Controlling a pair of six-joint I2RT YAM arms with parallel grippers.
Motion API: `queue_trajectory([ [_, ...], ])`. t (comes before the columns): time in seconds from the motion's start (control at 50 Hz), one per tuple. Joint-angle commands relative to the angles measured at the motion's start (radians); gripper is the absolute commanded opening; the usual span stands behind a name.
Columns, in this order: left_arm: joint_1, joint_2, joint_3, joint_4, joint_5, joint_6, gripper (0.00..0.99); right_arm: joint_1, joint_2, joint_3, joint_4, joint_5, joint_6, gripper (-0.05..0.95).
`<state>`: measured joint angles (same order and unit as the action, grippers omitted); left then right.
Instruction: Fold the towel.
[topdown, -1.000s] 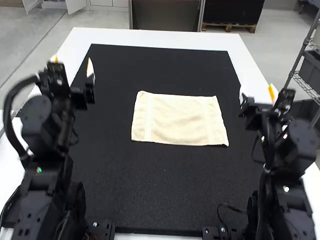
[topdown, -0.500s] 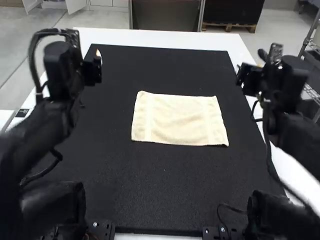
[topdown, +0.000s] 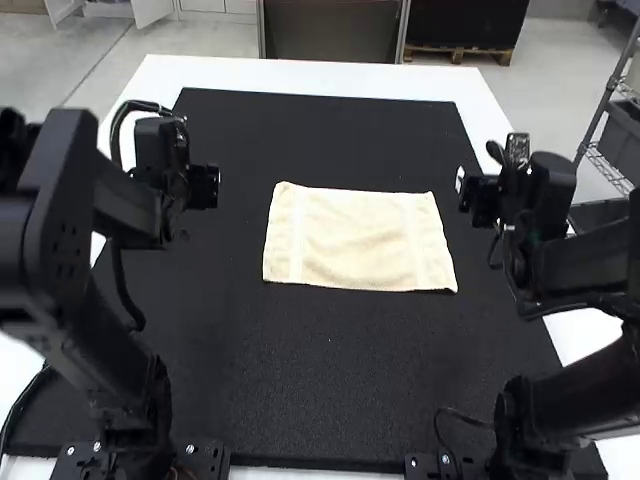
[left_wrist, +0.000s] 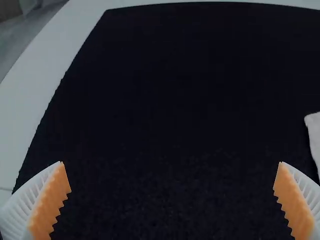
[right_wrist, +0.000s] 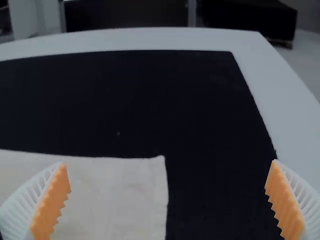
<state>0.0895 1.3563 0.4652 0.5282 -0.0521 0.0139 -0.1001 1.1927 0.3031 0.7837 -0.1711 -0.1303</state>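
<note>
High view bright, light even; white table (topdown: 350, 74) nearly washed out along left and right edges. Towel (topdown: 360, 240) pale, with faint soft shading in ripples. Black mat (topdown: 330, 350) dull, glare-free. Left arm (topdown: 60, 260) blurred near table's left edge. Both wrist views dim: table turns grey, mat almost black, detail sunk in dark. Table's far edge bows in both. Light source cannot be told.

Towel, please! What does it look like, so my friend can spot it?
Find the white table, then the big black mat on it. Near the mat's middle, the towel lies spread out. It's a cream rectangle, much smaller and paler than the mat beneath.
</note>
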Motion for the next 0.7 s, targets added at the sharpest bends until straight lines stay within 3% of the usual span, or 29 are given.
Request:
queue_trajectory([
  [0.0,-0.008,0.023,0.024,0.016,0.051,0.017,0.959,-0.001,0.008,0.001,0.002,-0.028,-0.038,0.9],
  [0.08,-0.011,0.033,0.007,0.052,0.063,0.014,0.959,0.0,0.025,0.007,-0.012,-0.018,-0.037,0.91],
  [0.18,-0.047,0.037,-0.007,0.112,0.08,0.011,0.959,-0.004,0.045,0.028,-0.035,-0.013,-0.038,0.91],
  [0.24,-0.071,0.043,0.0,0.108,0.164,-0.045,0.956,-0.001,0.065,0.041,-0.058,-0.047,-0.038,0.91],
  [0.28,-0.083,0.046,0.009,0.096,0.218,-0.078,0.956,0.0,0.084,0.054,-0.077,-0.056,-0.038,0.9],
  [0.36,-0.106,0.064,0.044,0.021,0.293,-0.094,0.956,0.0,0.123,0.088,-0.112,-0.074,-0.037,0.9],
  [0.5,-0.129,0.136,0.108,-0.031,0.34,-0.18,0.954,-0.003,0.191,0.113,-0.11,-0.113,-0.025,0.9],
  [0.62,-0.129,0.185,0.153,-0.086,0.402,-0.193,0.952,0.002,0.216,0.122,-0.109,-0.142,-0.012,0.9],
  [0.68,-0.129,0.202,0.165,-0.089,0.405,-0.196,0.952,0.002,0.217,0.128,-0.109,-0.146,-0.009,0.9],
])
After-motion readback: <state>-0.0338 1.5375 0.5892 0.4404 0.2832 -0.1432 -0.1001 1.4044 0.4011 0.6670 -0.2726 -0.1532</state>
